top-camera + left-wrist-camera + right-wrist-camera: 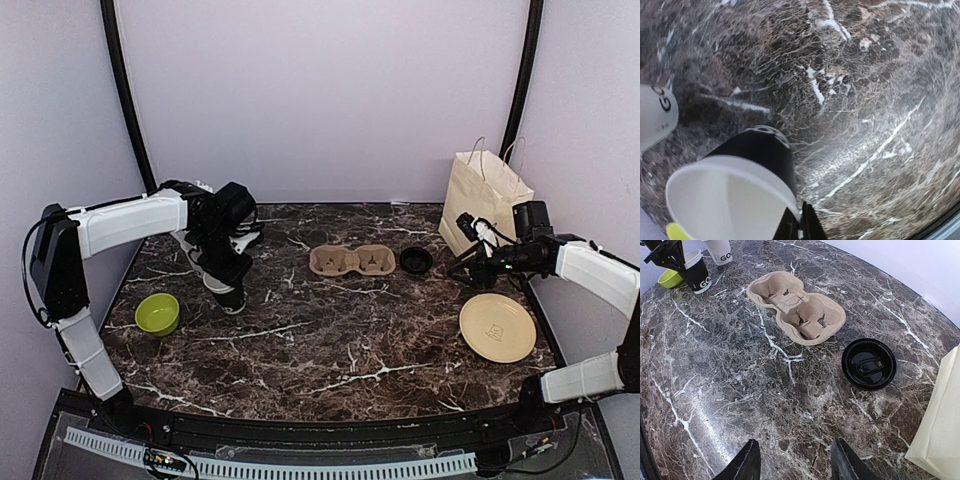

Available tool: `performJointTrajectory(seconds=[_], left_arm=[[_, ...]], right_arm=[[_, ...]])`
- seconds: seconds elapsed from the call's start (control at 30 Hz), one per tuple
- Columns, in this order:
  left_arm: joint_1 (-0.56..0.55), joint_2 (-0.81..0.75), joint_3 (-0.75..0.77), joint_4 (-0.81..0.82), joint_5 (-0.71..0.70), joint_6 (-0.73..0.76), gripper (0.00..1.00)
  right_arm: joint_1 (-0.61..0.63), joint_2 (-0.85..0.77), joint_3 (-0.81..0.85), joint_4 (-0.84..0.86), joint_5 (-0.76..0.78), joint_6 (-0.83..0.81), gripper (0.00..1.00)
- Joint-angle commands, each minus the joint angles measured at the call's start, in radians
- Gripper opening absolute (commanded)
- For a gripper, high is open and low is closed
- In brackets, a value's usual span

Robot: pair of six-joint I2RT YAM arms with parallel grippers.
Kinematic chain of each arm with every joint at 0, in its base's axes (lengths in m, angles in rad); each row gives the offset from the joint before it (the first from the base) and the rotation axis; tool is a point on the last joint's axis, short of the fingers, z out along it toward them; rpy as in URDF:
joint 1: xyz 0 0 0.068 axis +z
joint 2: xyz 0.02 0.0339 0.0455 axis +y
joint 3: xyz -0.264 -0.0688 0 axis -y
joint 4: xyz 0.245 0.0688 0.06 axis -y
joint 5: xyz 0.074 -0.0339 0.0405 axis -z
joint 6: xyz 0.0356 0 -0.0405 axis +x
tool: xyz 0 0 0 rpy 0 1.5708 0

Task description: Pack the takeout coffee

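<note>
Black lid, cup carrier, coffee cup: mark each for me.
black lid (869, 364): right wrist view, centre of its top.
cup carrier (791, 301): right wrist view, ridge between its wells.
coffee cup (699, 277): right wrist view, dark sleeve.

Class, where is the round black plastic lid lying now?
Top view: the round black plastic lid lies right of centre, between the beige pulp cup tray and the cream paper bag.

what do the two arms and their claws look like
The left arm and right arm have smooth white shell segments joined by black joints. A thin black cable loops beside the left arm's upright segment. The left claw and right claw are black; the right one's fingers are flat, tapering blades.
</note>
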Motion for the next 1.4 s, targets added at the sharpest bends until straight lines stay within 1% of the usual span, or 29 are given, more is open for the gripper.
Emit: performJointTrajectory(seconds=[0.0, 0.07, 0.13, 0.17, 0.27, 0.33, 0.37, 0.43, 0.47, 0.53, 0.7, 0.8, 0.87, 1.0, 1.17, 1.3, 1.37], left_arm=[[-0.003, -0.007, 0.062, -0.043, 0.035, 0.014, 0.02], [-0.028, -0.031, 0.075, -0.054, 0.036, 0.024, 0.00], [-0.085, -0.049, 0.102, -0.068, 0.037, 0.049, 0.00], [-0.132, -0.052, 0.116, -0.084, 0.039, 0.054, 0.00], [-0.234, -0.038, 0.222, -0.110, 0.089, 0.078, 0.00], [-0.329, -0.009, 0.298, -0.131, 0.096, 0.099, 0.00], [-0.350, 0.019, 0.351, -0.147, 0.091, 0.115, 0.00], [-0.405, 0.059, 0.410, -0.156, 0.063, 0.158, 0.00], [-0.436, 0.072, 0.423, -0.154, 0.027, 0.186, 0.00], [-0.472, 0.109, 0.457, -0.136, 0.009, 0.224, 0.00], [-0.524, 0.230, 0.578, -0.128, 0.005, 0.285, 0.00], [-0.547, 0.312, 0.659, -0.143, -0.039, 0.305, 0.00], [-0.554, 0.349, 0.687, -0.152, -0.054, 0.315, 0.00], [-0.561, 0.391, 0.692, -0.163, -0.072, 0.325, 0.00], [-0.570, 0.408, 0.682, -0.161, -0.047, 0.325, 0.00], [-0.571, 0.424, 0.686, -0.158, -0.041, 0.325, 0.05], [-0.571, 0.427, 0.690, -0.157, -0.041, 0.326, 0.12]], right_arm=[[0.004, -0.014, -0.014, 0.032, 0.010, -0.013, 0.47], [0.004, -0.009, -0.014, 0.035, 0.012, -0.014, 0.47], [0.004, 0.000, -0.011, 0.037, 0.016, -0.013, 0.46], [0.005, 0.004, -0.010, 0.038, 0.018, -0.013, 0.46], [0.004, 0.025, -0.003, 0.041, 0.023, -0.008, 0.45], [0.005, 0.038, 0.003, 0.041, 0.021, -0.004, 0.45], [0.006, 0.042, 0.005, 0.041, 0.022, -0.002, 0.45], [0.006, 0.047, 0.007, 0.043, 0.029, 0.003, 0.44], [0.006, 0.050, 0.007, 0.044, 0.032, 0.005, 0.44], [0.006, 0.052, 0.007, 0.047, 0.040, 0.007, 0.44], [0.006, 0.044, 0.005, 0.052, 0.060, 0.015, 0.43], [0.006, 0.039, 0.003, 0.052, 0.068, 0.014, 0.42], [0.006, 0.034, 0.002, 0.052, 0.071, 0.013, 0.42], [0.006, 0.027, -0.003, 0.054, 0.076, 0.010, 0.42], [0.007, 0.030, -0.005, 0.054, 0.084, 0.004, 0.42], [0.006, 0.034, -0.003, 0.051, 0.084, 0.001, 0.42], [0.006, 0.035, -0.003, 0.052, 0.082, 0.003, 0.42]])
